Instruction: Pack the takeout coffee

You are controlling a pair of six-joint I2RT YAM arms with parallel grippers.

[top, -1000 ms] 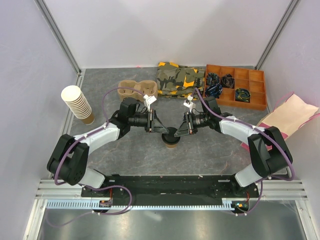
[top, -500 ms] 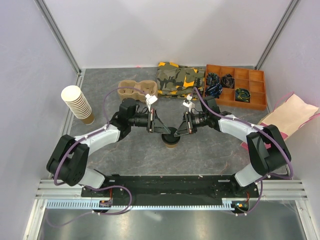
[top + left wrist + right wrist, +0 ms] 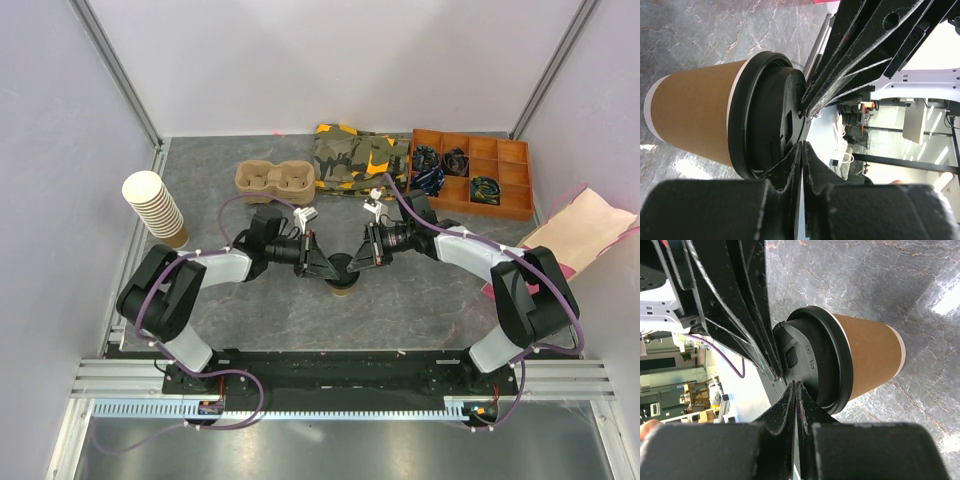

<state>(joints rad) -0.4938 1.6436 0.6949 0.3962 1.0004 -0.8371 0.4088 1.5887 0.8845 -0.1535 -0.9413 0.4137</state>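
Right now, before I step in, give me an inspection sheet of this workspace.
Surface: grey stone-pattern table.
Job's things: coffee cup standing upright mid-table, black lid on.
Clutter: cup carrier, camouflage cloth and orange tray holding dark bits at the back; stack of paper cups left; paper bag right.
Grippers: left gripper and right gripper both shut, tips against the lid.
Cables: purple cables run along both arms.
Surroundings: white walls, metal frame.
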